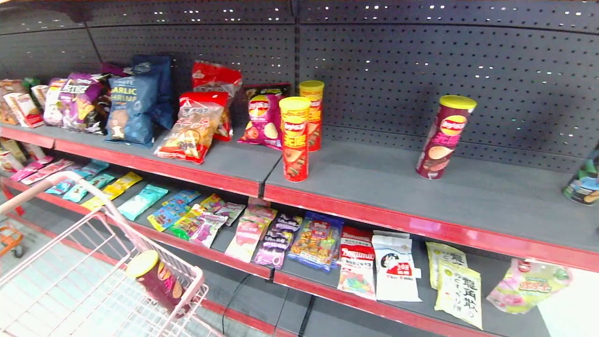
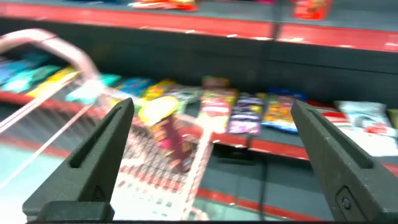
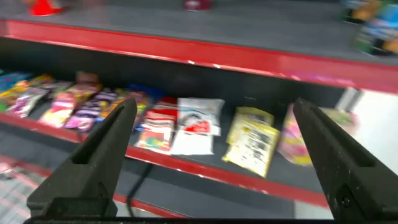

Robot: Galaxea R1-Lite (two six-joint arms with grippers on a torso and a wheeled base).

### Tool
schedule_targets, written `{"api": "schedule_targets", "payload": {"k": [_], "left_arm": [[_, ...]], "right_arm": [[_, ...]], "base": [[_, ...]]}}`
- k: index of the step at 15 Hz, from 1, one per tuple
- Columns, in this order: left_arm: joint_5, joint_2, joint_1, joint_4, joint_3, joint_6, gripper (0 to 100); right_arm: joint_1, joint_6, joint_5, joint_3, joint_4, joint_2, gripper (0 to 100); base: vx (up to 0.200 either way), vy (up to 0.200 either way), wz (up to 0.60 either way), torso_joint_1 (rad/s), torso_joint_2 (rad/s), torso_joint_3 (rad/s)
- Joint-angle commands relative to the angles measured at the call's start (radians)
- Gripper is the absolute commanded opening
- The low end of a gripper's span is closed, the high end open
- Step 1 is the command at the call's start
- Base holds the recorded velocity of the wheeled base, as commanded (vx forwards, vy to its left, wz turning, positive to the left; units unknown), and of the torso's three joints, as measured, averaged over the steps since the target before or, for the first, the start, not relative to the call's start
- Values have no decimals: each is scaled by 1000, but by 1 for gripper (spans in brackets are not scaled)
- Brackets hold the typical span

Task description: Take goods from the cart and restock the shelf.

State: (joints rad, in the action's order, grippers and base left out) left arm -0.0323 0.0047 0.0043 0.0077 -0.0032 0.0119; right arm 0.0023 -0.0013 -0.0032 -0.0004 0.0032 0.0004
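Left gripper (image 2: 211, 104) and right gripper (image 3: 214, 102): both spread wide, holding nothing. One maroon can (image 1: 157, 281) lies in the pink cart (image 1: 47, 187) at 7 o'clock in the head view, apparently propped against the corner wires. Risk: a skewed pinch rolls it or snags the mesh. The upper shelf (image 1: 374, 187) has room at 2 o'clock.

A dark grey pegboard back panel (image 1: 421, 61) stands behind the shelving, and small bright specks of light show through some of its holes. The upper shelf (image 1: 374, 187) is a grey board with a glossy red front edge. The lower shelf (image 1: 299, 281) beneath it has the same grey deck and red lip. Pale floor (image 1: 32, 248) shows at the lower left.
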Motion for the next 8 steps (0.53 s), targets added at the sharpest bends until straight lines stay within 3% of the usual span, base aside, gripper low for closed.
{"api": "schedule_targets", "payload": {"k": [1, 8], "left_arm": [[0, 0, 0, 0, 0, 0, 100], [0, 0, 0, 0, 0, 0, 100]], "right_arm": [[1, 0, 0, 0, 0, 0, 100], [1, 1, 0, 0, 0, 0, 100]], "base": [[0, 0, 600, -2, 2, 2], [0, 0, 600, 1, 1, 2]]}}
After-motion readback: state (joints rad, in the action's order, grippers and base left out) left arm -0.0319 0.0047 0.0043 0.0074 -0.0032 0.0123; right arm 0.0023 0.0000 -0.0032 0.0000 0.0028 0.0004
